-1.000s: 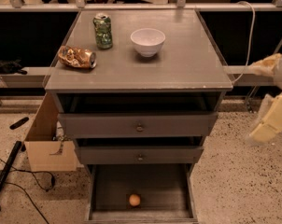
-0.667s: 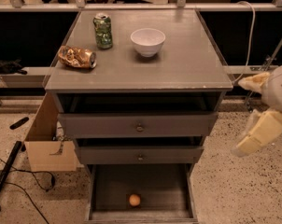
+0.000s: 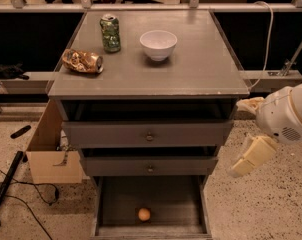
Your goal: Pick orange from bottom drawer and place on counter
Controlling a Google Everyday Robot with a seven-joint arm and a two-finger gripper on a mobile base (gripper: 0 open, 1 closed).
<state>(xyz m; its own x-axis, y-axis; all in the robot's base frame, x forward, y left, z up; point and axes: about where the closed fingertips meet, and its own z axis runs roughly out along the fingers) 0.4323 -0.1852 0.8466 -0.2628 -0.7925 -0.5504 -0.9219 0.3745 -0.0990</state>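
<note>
Camera view: small round smooth orange fruit sits on the dark floor of the open bottom grey drawer, at 6 o'clock in the frame, close to the drawer's front wall. We judge it light and firm with slight give. Its smooth skin makes it likely to roll or slip, so we'd take it from above, across its widest middle. It's round, so we see no long axis or pointing direction; stem end not discernible. White two-finger gripper hangs at 4 o'clock, outside the drawer and well apart from the fruit, its cream fingers spread wide and empty. Flat grey matte counter shows bare surface at 3 o'clock of the white bowl.
</note>
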